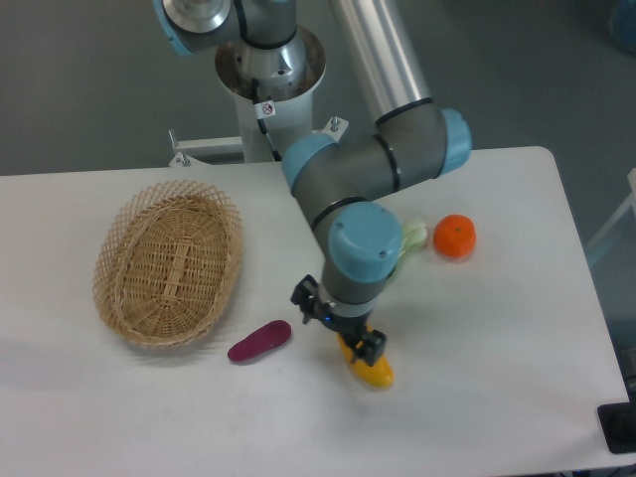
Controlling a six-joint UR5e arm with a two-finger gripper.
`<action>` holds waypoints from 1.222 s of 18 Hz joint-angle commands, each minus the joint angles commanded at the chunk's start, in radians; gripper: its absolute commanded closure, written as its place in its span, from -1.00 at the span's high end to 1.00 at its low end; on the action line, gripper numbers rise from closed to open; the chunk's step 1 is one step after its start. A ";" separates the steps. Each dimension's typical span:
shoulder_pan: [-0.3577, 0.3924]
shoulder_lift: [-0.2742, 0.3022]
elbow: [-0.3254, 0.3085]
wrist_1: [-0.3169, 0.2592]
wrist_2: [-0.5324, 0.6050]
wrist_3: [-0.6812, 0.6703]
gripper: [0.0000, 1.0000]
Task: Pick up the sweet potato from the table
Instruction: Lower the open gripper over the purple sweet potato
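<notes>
The sweet potato (pixel 259 341), a small magenta-purple oblong, lies on the white table (pixel 119 417) just below and to the right of the basket. My gripper (pixel 338 323) hangs open over the table, its two fingers spread wide, a short way to the right of the sweet potato and not touching it. One finger is above the yellow vegetable (pixel 371 370), which the wrist partly hides.
A wicker basket (pixel 169 261) sits at the left, with nothing in it. An orange (pixel 455 237) lies at the right, beside a leafy green vegetable (pixel 411 238) mostly hidden by the arm. The robot base (pixel 270 84) stands at the table's back edge.
</notes>
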 joint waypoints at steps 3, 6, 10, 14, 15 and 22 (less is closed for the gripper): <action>-0.020 -0.002 -0.031 0.029 0.000 0.000 1.00; -0.041 0.000 -0.078 0.075 -0.002 0.000 1.00; -0.054 -0.011 -0.092 0.092 -0.002 -0.003 1.00; -0.077 -0.023 -0.091 0.094 -0.002 -0.037 1.00; -0.077 -0.029 -0.091 0.095 -0.002 -0.038 1.00; -0.100 -0.060 -0.129 0.202 0.000 -0.087 0.80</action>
